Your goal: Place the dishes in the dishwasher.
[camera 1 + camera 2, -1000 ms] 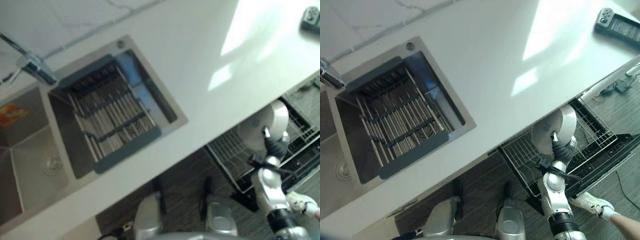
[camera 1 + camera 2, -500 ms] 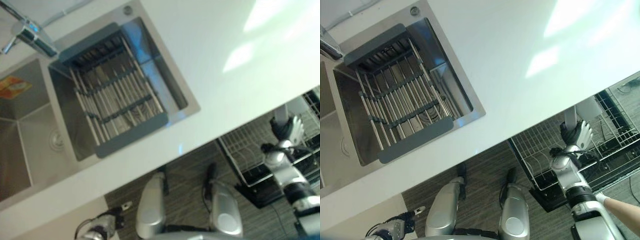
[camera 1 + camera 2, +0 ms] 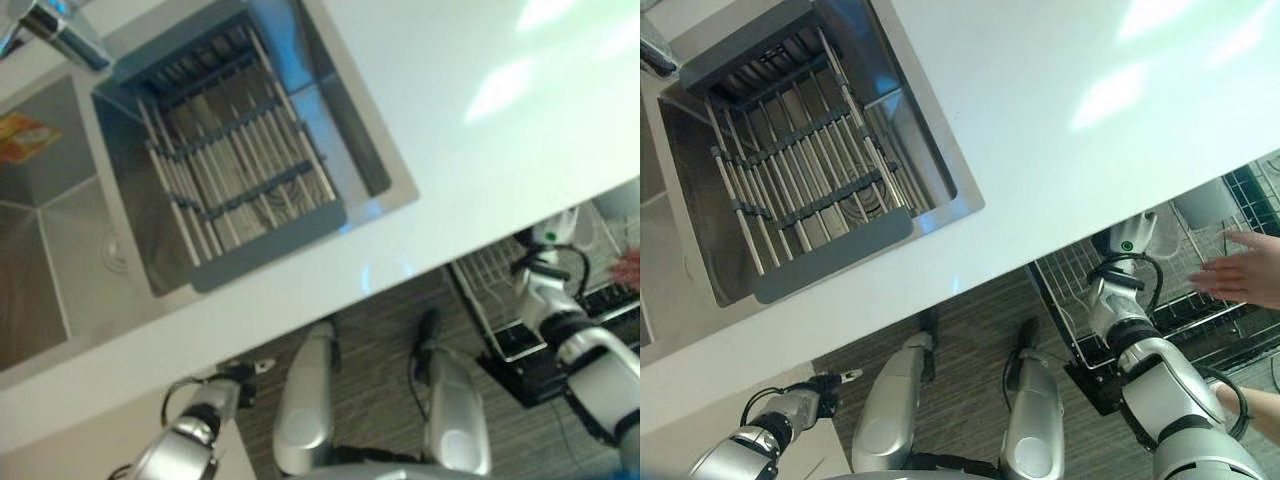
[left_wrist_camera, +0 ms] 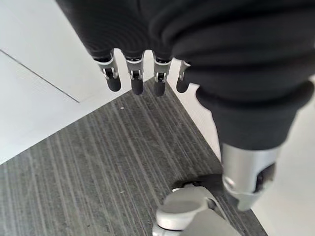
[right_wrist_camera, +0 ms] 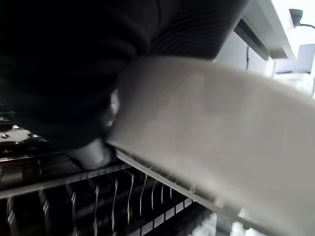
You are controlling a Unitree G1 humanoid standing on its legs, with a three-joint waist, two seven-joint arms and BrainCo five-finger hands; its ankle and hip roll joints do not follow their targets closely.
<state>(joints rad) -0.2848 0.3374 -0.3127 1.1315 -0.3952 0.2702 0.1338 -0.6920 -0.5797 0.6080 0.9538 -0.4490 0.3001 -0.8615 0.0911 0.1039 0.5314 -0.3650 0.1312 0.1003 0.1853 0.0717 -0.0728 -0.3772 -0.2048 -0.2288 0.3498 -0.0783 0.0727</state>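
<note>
A white plate [image 5: 211, 137] lies across my right wrist view, with my right hand [image 5: 93, 152] shut on it, thumb pressed to its face. It hangs just above the wire tines of the dishwasher rack [image 5: 128, 196]. From my head, my right arm [image 3: 1118, 310] reaches in under the counter's front edge above the pulled-out rack [image 3: 1080, 300], and the hand itself is mostly hidden there. My left hand [image 4: 142, 81] hangs open over the floor at the lower left [image 3: 805, 405].
A person's hand [image 3: 1240, 275] is stretched over the rack, right of my arm. The white counter [image 3: 1060, 110] runs across the scene, with a steel sink [image 3: 700, 270] at the left holding a grey drying rack [image 3: 790, 170].
The camera has swung down and left. My right hand carried the plate in under the counter edge, down over the rack. A person's hand has come in over the rack.
</note>
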